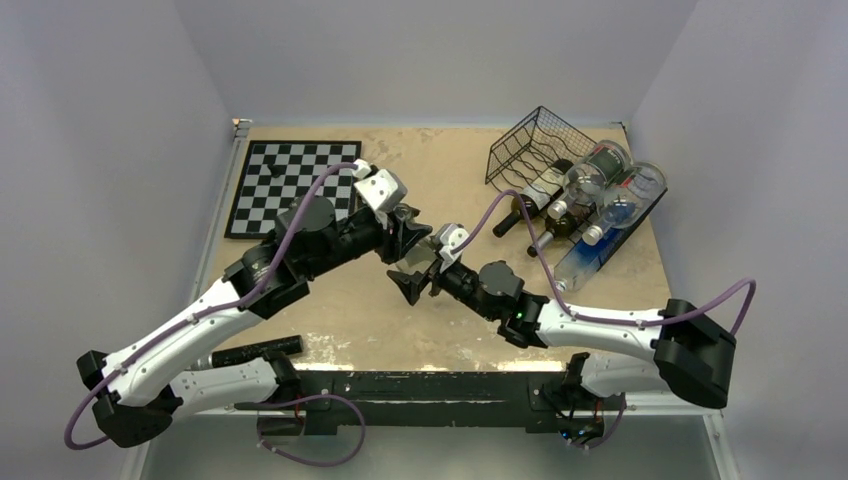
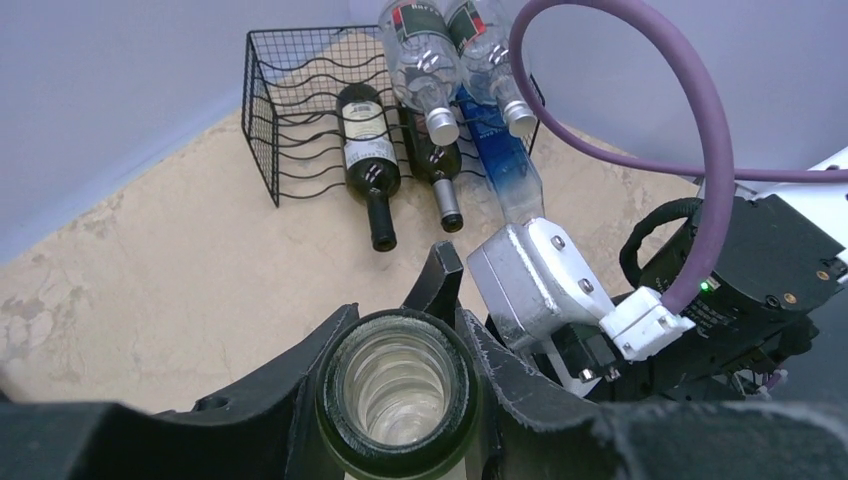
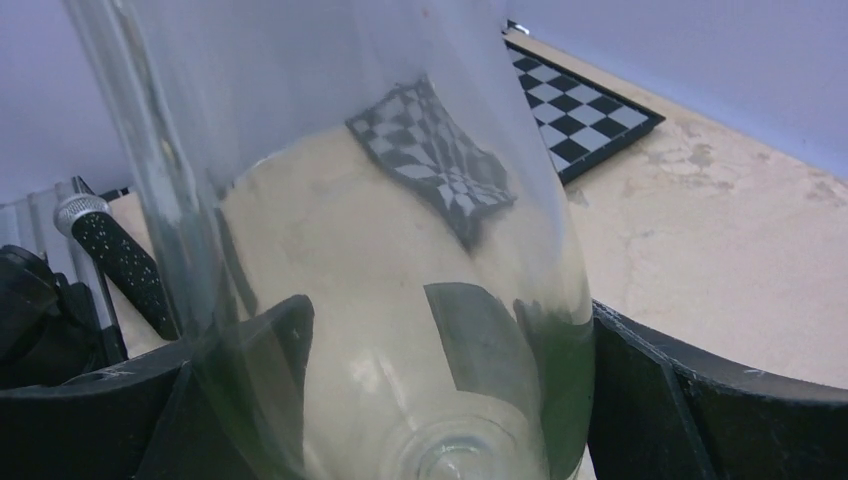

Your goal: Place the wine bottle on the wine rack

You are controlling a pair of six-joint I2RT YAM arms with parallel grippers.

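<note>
The wine bottle [image 2: 398, 392] is clear, green-tinted glass, lifted off the table between my two arms. My left gripper [image 2: 400, 345] is shut on its neck, just below the open mouth, which faces the left wrist camera. In the right wrist view the bottle's body [image 3: 400, 230] fills the frame. My right gripper [image 3: 440, 400] is open, one wide-spread finger [image 3: 680, 410] on each side of the bottle's lower body. From above, the left gripper [image 1: 408, 233] and the right gripper [image 1: 413, 282] meet at mid-table. The black wire wine rack [image 1: 535, 140] stands at the back right.
Two dark wine bottles [image 2: 365, 150], two clear bottles [image 2: 425, 60] and a blue one [image 2: 505, 165] lie in the rack [image 2: 290, 110], necks toward me. A chessboard [image 1: 285, 185] lies at the back left. A black rod [image 1: 255, 350] rests by the left arm's base.
</note>
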